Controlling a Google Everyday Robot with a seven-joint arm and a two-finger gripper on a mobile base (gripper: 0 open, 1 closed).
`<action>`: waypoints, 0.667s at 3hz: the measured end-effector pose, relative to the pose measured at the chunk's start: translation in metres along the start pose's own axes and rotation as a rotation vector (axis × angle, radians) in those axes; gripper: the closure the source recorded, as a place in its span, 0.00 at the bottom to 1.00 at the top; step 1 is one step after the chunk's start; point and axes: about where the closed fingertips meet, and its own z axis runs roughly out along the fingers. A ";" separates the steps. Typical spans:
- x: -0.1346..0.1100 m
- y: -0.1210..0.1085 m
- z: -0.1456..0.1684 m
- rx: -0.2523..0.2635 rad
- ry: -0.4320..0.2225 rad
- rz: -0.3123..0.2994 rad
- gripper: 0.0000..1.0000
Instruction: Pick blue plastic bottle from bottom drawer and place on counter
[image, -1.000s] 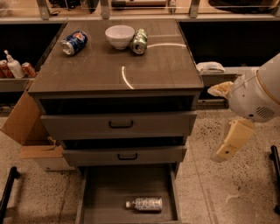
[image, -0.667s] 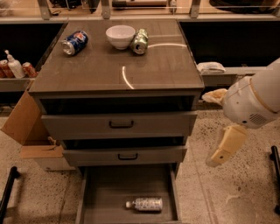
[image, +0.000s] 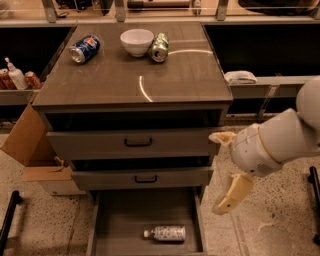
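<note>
The blue plastic bottle (image: 165, 233) lies on its side in the open bottom drawer (image: 112, 227), white cap to the left, near the drawer's front middle. The counter (image: 180, 75) is the cabinet's glossy grey-brown top. My gripper (image: 218, 173) hangs at the end of the white arm to the right of the cabinet, level with the middle drawer, above and right of the bottle. Its cream fingers (image: 233, 193) are spread apart and hold nothing.
On the counter lie a blue soda can (image: 84, 48), a white bowl (image: 137, 41) and a green can (image: 160, 47). The two upper drawers (image: 135, 143) are pulled partly out. A cardboard box (image: 27, 145) stands at the left. Side shelves hold bottles (image: 15, 76) and a cloth (image: 240, 77).
My arm and gripper have moved left and slightly down, closer to the cabinet's right side. The bottle and the drawers have not moved.
</note>
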 end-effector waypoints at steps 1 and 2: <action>0.005 0.011 0.048 -0.044 -0.053 0.003 0.00; 0.005 0.011 0.048 -0.044 -0.053 0.003 0.00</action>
